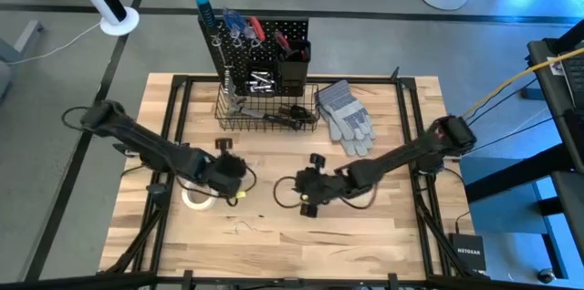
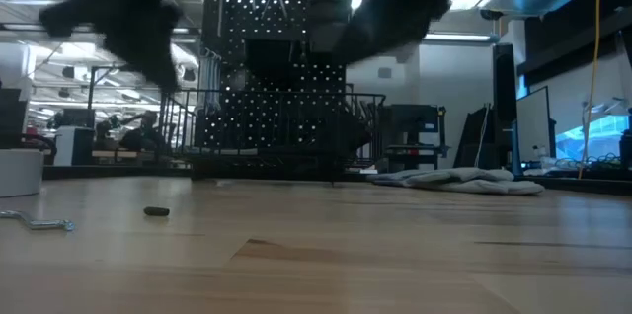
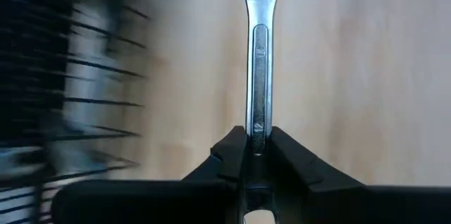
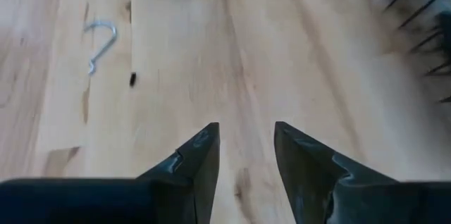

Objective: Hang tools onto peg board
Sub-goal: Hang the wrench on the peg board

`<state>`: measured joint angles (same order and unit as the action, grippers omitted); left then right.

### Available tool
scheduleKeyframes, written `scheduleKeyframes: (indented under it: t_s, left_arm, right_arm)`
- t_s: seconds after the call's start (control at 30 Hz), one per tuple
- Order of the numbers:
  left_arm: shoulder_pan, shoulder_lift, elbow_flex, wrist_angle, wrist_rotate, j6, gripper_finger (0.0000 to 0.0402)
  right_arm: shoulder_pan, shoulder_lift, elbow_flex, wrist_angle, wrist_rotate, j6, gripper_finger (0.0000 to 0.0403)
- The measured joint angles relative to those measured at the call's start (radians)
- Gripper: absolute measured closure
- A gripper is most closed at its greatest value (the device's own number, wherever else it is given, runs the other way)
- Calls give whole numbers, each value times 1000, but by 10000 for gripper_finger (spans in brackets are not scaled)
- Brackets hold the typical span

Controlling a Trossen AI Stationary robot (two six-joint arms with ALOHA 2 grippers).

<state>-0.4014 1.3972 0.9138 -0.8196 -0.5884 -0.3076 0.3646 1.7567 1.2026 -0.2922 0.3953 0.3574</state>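
Left pincer (image 3: 257, 155): clamped on a silver wrench (image 3: 259, 55), gripping its shank low down, ring end pointing away from the wrist. In the high view this pincer (image 1: 239, 173) sits over the left-centre of the worktop (image 1: 383, 226), just beside the white tape roll (image 1: 194, 199), which lies flat on the wood on its left near side.

Right pincer (image 4: 245, 155): fingers parted a moderate way, nothing between them, bare wood below. High view puts it (image 1: 310, 186) near mid-worktop, right of the left pincer and apart from it.

Peg board (image 1: 265, 39): upright at the far edge of the worktop, centre-left. Red- and blue-handled tools (image 1: 239, 27) hang on its upper part; a black bin (image 1: 295, 67) is mounted at its right. Wire basket (image 1: 266, 112) at its base holds several silver tools.

Grey work gloves (image 1: 347, 115): lying on the worktop just right of the basket.

Loose silver hook (image 4: 99, 44): flat on the wood near the front, left of centre; a small dark bit (image 4: 132, 78) lies close to it. Low view shows the same hook (image 2: 39, 221) and dark bit (image 2: 156, 211) at the left, with the peg board (image 2: 276, 107) standing behind
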Motion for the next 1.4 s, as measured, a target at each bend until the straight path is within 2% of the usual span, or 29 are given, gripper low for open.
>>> scheduleKeyframes:
  t_s: [0.17,0.33,0.43,0.5,0.77,0.9,1.1,1.27,1.4]
  left_arm:
    - [-32,-172,3,-21,-222,-18,369]
    - [-43,-321,-27,4,-516,-26,369]
    - [-44,-396,-77,32,-659,-30,367]
    - [-43,-440,-120,82,-717,-15,366]
    - [-5,-545,-316,418,-711,134,366]
    - [8,-560,-407,597,-640,166,368]
    - [-40,-556,-489,946,-588,280,368]
    - [-112,-556,-496,1107,-580,376,369]
    - [-150,-541,-496,1191,-581,426,369]
  right_arm:
    - [100,-18,0,-27,186,2,260]
    - [157,-9,0,-61,331,3,260]
    - [159,-10,0,-55,393,3,260]
    - [159,-11,0,-57,410,3,260]
    - [133,-11,0,-46,435,7,260]
    - [116,-11,-3,0,444,32,260]
    - [43,-11,-61,406,433,-31,260]
    - [-63,21,-95,817,291,-149,260]
    - [-128,106,-49,1060,175,-218,260]
